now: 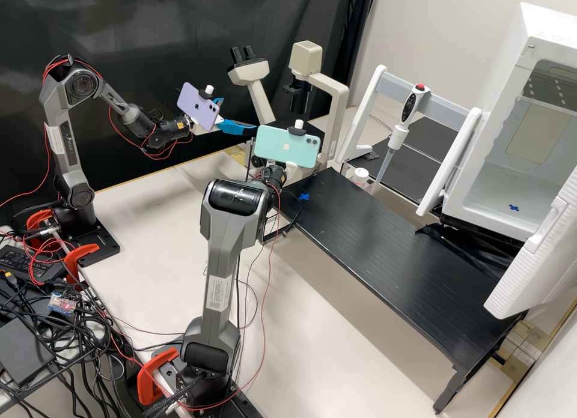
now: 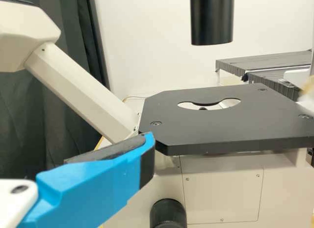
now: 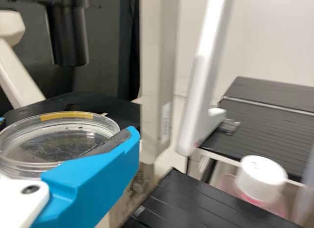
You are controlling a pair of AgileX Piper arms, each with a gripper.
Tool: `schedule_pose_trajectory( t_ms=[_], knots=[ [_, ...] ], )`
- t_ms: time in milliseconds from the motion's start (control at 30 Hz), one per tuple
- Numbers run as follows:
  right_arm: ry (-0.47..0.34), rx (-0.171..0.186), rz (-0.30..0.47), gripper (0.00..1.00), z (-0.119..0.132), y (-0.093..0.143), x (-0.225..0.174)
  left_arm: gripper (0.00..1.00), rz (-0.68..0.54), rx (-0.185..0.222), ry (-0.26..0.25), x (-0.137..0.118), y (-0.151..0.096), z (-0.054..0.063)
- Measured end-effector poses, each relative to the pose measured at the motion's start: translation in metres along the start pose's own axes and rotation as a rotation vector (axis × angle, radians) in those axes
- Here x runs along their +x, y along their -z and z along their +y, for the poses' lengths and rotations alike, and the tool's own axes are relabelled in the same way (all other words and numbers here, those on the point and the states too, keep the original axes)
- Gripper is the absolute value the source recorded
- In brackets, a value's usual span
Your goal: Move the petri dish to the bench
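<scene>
Black bench [image 1: 384, 238], pale wall [image 1: 445, 27]; left claw [image 1: 236, 115] apart, right claw [image 1: 290, 169] clamped on petri dish [image 3: 54, 142]

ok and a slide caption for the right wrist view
Petri dish in the right gripper, with the microscope and a white-capped bottle beyond

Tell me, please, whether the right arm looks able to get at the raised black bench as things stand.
Probably yes: the right gripper, holding the petri dish, is close to one end of the bench, and I see nothing standing between them. The pipette hangs beyond the bench.
</scene>
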Motion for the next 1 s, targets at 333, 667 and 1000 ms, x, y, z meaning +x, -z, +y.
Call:
schedule_pose_trajectory(
  t_ms=[333, 667, 1000],
  knots=[
    [-0.037, -0.031, -0.079, 0.00, -0.011, -0.050, -0.044, 1.00, 0.000, 0.000, 0.000, 0.000, 0.000, 0.000],
    [-0.077, -0.058, -0.074, 0.00, -0.016, -0.070, -0.082, 1.00, 0.000, 0.000, 0.000, 0.000, 0.000, 0.000],
    [-0.090, -0.062, -0.065, 0.00, -0.017, -0.075, -0.103, 1.00, 0.000, 0.000, 0.000, 0.000, 0.000, 0.000]
  ],
)
